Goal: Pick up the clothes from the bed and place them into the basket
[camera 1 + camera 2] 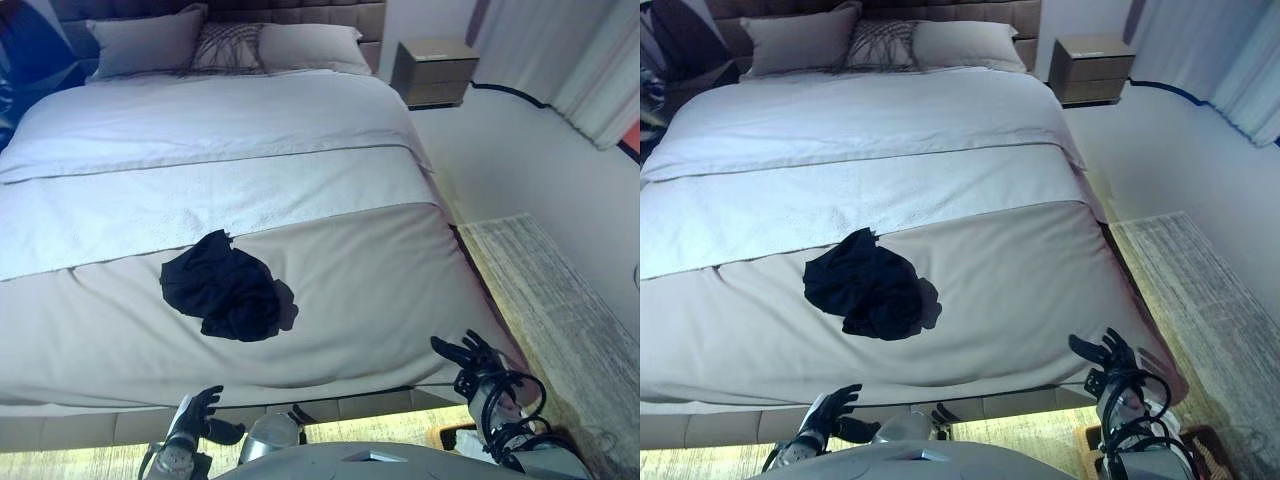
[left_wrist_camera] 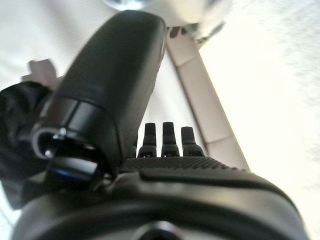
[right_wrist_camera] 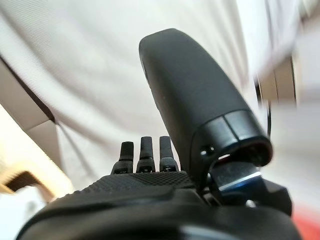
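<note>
**Dark garment on the bed, both hands empty, no grasp started**

Left eye view: one crumpled black garment (image 1: 228,286) lies on the beige cover of the bed (image 1: 380,290), left of centre and nearer the foot than the pillows (image 1: 150,42) at the far headboard. Left hand (image 1: 195,412) sits low at the near edge, fingers relaxed, holding nothing, well apart from the garment. Right hand (image 1: 470,357) is at the near right corner of the bed, fingers spread, also empty. Nightstand (image 1: 433,70) far right, rug (image 1: 560,320) on the floor to the right. No basket that I can make out.

Right eye view: same layout. Something brown-rimmed shows at the near right floor edge; can't tell what it is.

Left wrist view: thumb and straight fingers (image 2: 165,137) released, nothing between them. The dark cloth shows past the thumb, not touched.

Right wrist view: fingers (image 3: 142,150) straight, thumb out, only bed cover beyond them.

Handling, my read: soft, light, limp fabric, not fragile. It will drape and trail, so a loose fold could snag or slip out. Best take hold at the bunched middle mound, pinching several layers, rather than the thin flap at its far edge. Left hand is nearer.

Labels or writing: none readable.
</note>
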Available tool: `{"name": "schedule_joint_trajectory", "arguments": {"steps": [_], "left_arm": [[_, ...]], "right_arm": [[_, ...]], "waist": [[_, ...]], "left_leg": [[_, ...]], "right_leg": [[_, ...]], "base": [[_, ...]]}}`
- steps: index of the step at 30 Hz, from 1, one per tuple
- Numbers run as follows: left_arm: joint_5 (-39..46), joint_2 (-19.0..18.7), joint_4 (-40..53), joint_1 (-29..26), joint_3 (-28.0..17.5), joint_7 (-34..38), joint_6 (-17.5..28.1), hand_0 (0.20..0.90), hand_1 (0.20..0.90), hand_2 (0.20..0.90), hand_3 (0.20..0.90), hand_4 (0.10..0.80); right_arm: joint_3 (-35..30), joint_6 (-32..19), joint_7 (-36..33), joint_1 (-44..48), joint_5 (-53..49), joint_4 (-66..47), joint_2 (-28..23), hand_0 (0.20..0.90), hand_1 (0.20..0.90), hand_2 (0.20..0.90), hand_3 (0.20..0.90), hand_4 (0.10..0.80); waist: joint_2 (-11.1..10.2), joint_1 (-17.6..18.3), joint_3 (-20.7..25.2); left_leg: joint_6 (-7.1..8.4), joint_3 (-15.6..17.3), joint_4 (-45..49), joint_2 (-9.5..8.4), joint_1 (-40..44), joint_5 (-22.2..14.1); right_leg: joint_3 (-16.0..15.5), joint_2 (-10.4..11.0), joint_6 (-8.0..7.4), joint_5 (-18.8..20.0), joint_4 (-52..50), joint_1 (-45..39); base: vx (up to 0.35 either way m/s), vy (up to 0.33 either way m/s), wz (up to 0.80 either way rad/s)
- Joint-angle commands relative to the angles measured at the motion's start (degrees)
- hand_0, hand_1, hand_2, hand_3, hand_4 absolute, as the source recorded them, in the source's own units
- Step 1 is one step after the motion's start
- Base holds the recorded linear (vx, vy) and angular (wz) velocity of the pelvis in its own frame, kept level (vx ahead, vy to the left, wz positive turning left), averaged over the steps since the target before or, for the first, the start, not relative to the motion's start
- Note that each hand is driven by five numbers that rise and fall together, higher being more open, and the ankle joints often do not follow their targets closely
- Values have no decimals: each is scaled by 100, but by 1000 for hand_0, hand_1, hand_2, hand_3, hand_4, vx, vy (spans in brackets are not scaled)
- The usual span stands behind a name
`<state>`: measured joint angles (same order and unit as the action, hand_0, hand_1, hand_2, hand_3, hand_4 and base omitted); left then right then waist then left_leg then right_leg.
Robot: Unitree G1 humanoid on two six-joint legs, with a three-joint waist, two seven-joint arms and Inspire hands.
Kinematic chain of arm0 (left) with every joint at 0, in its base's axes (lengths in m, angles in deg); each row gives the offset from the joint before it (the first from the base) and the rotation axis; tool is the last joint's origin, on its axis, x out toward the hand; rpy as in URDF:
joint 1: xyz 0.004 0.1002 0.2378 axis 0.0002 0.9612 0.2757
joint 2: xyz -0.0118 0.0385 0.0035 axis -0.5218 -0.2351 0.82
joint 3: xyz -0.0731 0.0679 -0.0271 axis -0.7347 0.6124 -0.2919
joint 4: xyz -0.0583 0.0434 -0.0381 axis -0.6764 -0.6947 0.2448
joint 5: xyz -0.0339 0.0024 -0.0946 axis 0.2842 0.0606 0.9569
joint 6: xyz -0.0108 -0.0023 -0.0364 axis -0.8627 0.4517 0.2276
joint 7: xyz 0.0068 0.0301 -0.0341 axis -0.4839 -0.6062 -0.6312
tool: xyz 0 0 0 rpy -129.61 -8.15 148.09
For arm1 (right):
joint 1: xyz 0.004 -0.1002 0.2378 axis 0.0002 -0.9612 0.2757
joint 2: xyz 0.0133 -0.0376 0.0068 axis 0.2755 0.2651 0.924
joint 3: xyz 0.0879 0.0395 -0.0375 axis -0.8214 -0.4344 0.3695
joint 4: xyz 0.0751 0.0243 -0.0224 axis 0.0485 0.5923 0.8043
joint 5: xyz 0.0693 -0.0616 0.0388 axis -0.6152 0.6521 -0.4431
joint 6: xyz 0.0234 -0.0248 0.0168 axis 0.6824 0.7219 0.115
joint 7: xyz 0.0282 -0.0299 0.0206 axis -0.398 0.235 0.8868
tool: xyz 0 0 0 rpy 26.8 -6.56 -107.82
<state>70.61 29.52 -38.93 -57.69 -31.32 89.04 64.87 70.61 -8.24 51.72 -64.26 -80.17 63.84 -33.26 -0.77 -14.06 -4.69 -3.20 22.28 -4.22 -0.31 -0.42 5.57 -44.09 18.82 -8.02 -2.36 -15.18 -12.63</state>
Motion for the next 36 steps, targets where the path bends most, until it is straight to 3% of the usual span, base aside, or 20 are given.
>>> {"name": "schedule_joint_trajectory", "arguments": {"steps": [1,2,3,4,8,10,11,16,21,28,33,34,36], "left_arm": [[-277,-265,401,-321,404,45,57,900,900,900,900,800],[-305,-330,450,-389,569,84,25,900,900,900,900,800],[-270,-352,475,-438,647,133,-26,900,900,900,900,800],[-298,-371,464,-491,679,171,-43,900,900,900,900,800],[-129,-553,401,-635,677,344,-159,900,900,900,900,800],[-16,-664,414,-686,691,413,-118,900,900,900,900,800],[-14,-717,401,-726,702,407,-103,900,900,900,900,800],[-60,-752,329,-455,437,558,-98,900,900,900,900,800],[-19,-995,367,-493,349,406,77,900,900,900,900,800],[-154,-1101,325,-392,285,339,244,900,900,900,900,800],[-67,-1175,416,-416,273,326,339,900,900,900,900,800],[-58,-1193,433,-425,259,304,353,900,900,900,900,800],[-41,-1219,463,-459,281,291,378,900,900,900,900,800]], "right_arm": [[376,-82,-92,577,898,-474,-406,900,900,900,900,800],[540,-43,-130,612,989,-529,-440,900,900,900,900,800],[646,-77,-138,639,1102,-556,-457,900,900,900,900,800],[789,-66,-135,666,1136,-636,-496,900,900,900,900,800],[1233,-250,54,881,1516,-976,-618,900,900,900,900,800],[1418,-290,32,1097,1585,-1077,-668,900,900,900,900,800],[1507,-283,-1,1211,1556,-1102,-702,900,900,900,900,800],[1681,-502,-84,1882,1820,-1086,-720,900,900,900,900,800],[1893,-549,-508,2869,2049,-1044,-795,900,900,900,900,800],[2243,-553,-751,3650,2543,-1114,-889,900,900,900,900,800],[2534,-283,-1076,4273,2721,-923,-832,900,900,900,900,800],[2566,-193,-1070,4390,2698,-805,-813,900,900,900,900,800],[2577,-20,-1133,4559,2798,-594,-761,900,900,900,900,800]], "waist": [[10,-60,200],[-11,30,137],[-7,91,103],[-58,163,63],[-391,452,-190],[-526,526,-305],[-543,522,-352],[-777,58,-592],[-824,-400,-1048],[-767,-843,-1496],[-704,-1140,-1801],[-694,-1190,-1840],[-654,-1252,-1916]], "left_leg": [[73,-359,72,-44,93,-517],[58,-631,43,-42,143,-534],[49,-705,88,27,53,-430],[73,-906,81,30,47,-425],[236,-1266,58,70,139,-584],[234,-1447,205,80,-17,-696],[225,-1599,267,121,-146,-671],[314,-1981,390,170,-523,-450],[453,-2228,428,271,-981,-258],[600,-2554,886,254,-1473,-269],[649,-2798,1333,167,-2007,-289],[693,-2861,1453,168,-2048,-481],[678,-2917,1652,108,-2246,-513]], "right_leg": [[1377,271,-323,804,-1109,618],[1807,-28,-245,566,-1155,881],[1874,-241,-63,512,-979,992],[2061,-410,-46,508,-708,1072],[2489,-796,-112,773,816,1635],[2807,-820,-134,978,903,1954],[2972,-946,-102,756,865,1944],[2803,-1274,92,426,1124,1502],[2431,-1371,176,365,1139,1581],[2044,-1367,307,269,926,1698],[1806,-1278,373,251,697,1921],[1863,-1298,337,118,596,1936],[1819,-1268,359,97,455,2073]], "base": [[112,56,84],[44,-48,106],[24,-180,150],[24,-239,201],[97,-257,126],[17,-210,71],[48,-139,79],[97,-160,82],[-11,-160,33],[97,-84,43],[90,-71,32],[153,-88,17],[87,-44,9]]}}
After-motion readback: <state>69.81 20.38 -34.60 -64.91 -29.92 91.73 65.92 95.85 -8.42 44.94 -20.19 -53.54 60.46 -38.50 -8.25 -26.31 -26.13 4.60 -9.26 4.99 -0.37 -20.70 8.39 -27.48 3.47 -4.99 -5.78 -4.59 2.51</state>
